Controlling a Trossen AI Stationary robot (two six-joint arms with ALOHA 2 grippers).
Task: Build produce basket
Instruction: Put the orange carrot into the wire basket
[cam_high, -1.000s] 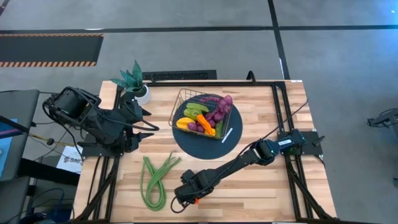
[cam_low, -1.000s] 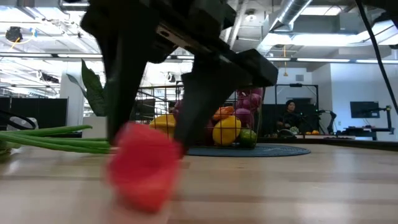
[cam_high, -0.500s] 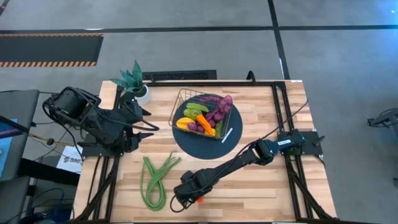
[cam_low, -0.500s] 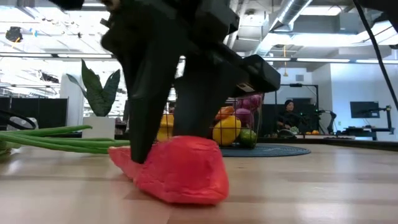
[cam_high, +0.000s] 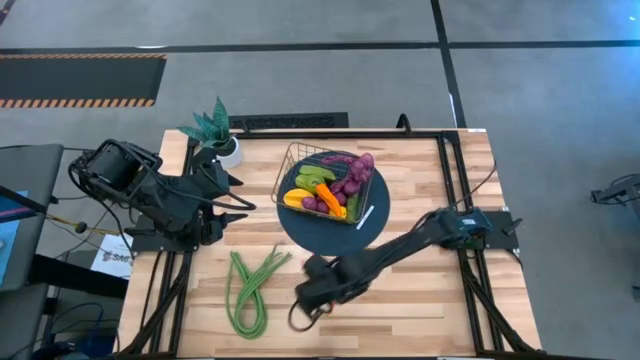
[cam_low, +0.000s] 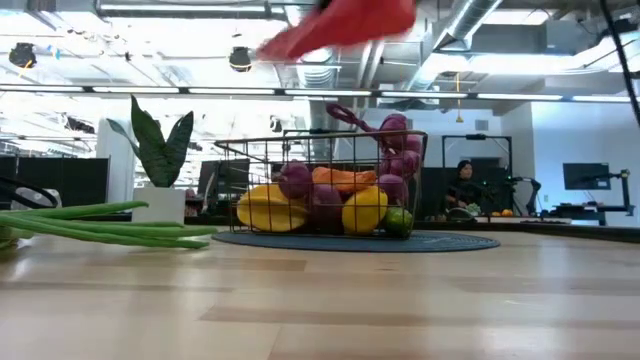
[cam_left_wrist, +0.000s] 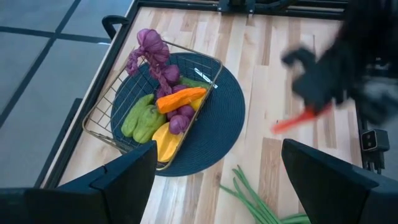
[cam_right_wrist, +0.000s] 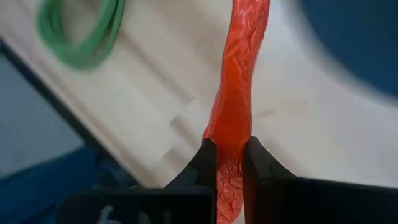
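Note:
A long red pepper is held by my right gripper, which is shut on it above the near middle of the table. In the low view the pepper shows high above the tabletop. The wire basket stands on a dark blue round mat and holds purple onions, an orange pepper, yellow and green pieces. Long green beans lie on the wood to the left of my right gripper. My left gripper waits open at the table's left side, near the plant. My right gripper pinches the red pepper near one end between its two fingers. It comes from above, pointing steeply down. The rest of the pepper reaches out past the fingertips, in line with them. The pepper is lifted clear of the table and hangs slanted.
A spiky green plant in a white pot stands at the far left corner. A black frame runs along the table's edges. Bare wood lies between the beans and the mat and along the near right.
My right gripper has shut on the red pepper, which lay on the table near the front edge. It has then risen with it and gone a little toward the mat. The pepper now hangs clear of the wood.

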